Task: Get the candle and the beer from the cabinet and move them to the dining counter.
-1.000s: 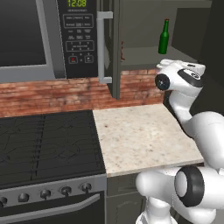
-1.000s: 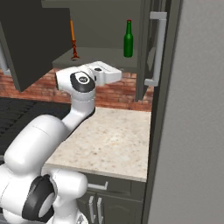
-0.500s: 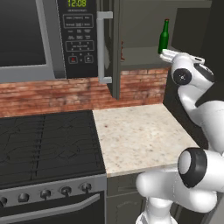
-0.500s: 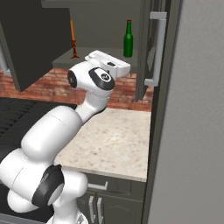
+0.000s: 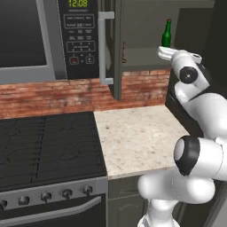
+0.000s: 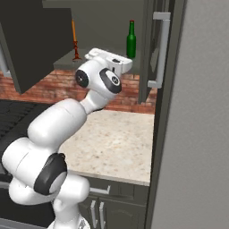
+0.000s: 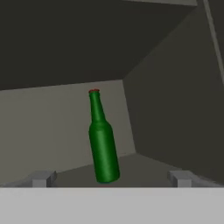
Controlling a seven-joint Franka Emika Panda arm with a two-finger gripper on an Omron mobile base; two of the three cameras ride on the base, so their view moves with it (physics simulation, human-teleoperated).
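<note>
Standing upright inside the open cabinet (image 6: 27, 49), the beer (image 7: 103, 142) is seen straight ahead of the gripper (image 7: 111, 178), apart from it and centred between the two widely spread fingertips (image 7: 42, 178), which grasp nothing. The candle (image 6: 75, 41) is set off to the gripper's left on the same shelf.

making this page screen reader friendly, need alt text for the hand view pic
A dark green beer bottle with a red cap stands on the shelf inside the open cabinet, straight ahead of the camera and appearing to lean slightly. The open gripper is lined up on it but apart from it, with one grey fingertip at each lower corner.
</note>
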